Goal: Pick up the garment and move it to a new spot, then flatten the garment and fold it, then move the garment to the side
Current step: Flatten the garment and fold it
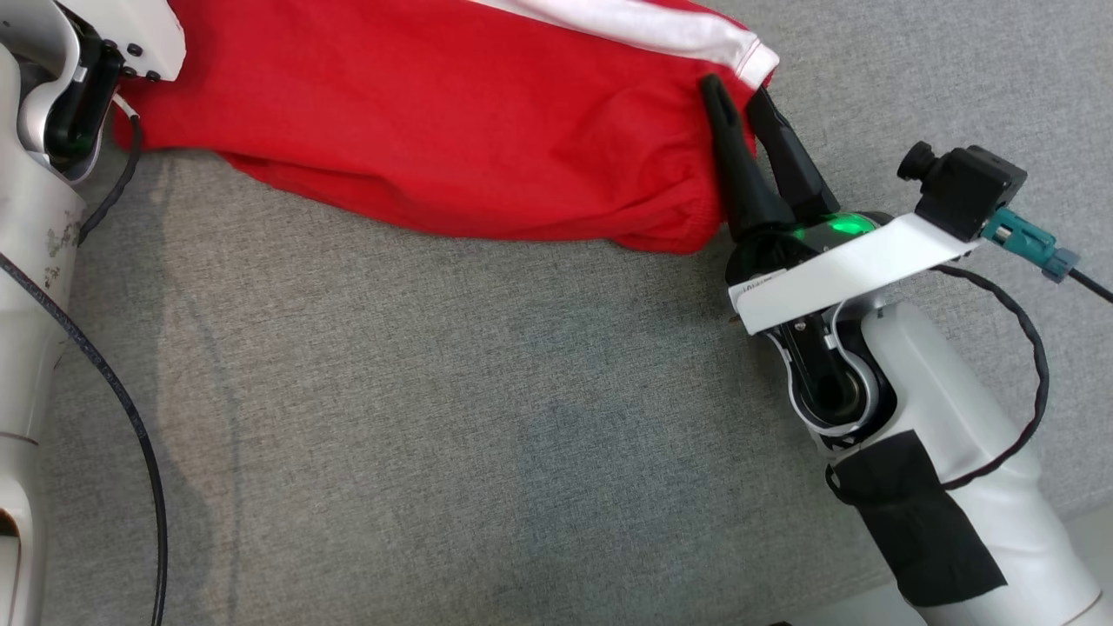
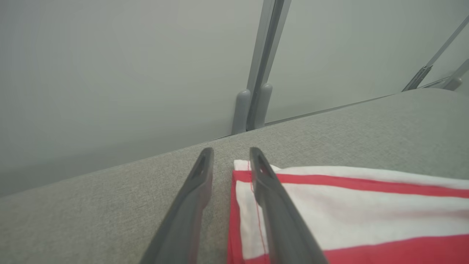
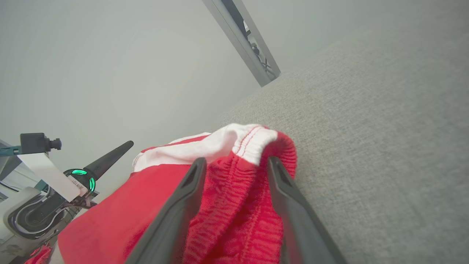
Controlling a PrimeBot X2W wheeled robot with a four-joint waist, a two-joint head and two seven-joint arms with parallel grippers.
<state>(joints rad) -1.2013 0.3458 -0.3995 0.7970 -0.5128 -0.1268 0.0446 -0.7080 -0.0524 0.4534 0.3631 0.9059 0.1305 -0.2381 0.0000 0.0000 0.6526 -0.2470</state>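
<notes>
The red garment (image 1: 435,113) with white side stripes lies stretched across the far part of the grey padded surface (image 1: 522,435). My right gripper (image 1: 735,89) is at its gathered elastic end, open, with the bunched waistband (image 3: 227,212) bulging between the parted fingers (image 3: 293,205). My left wrist (image 1: 78,96) sits at the garment's opposite end, at the upper left. In the left wrist view my left gripper (image 2: 231,151) is open, one finger (image 2: 271,198) lying over the striped hem (image 2: 348,198) and the gap over bare grey cloth.
A grey wall with a metal rail and post (image 2: 256,102) runs just behind the surface's far edge. A black cable (image 1: 130,417) hangs along my left arm. The near half of the grey surface is bare.
</notes>
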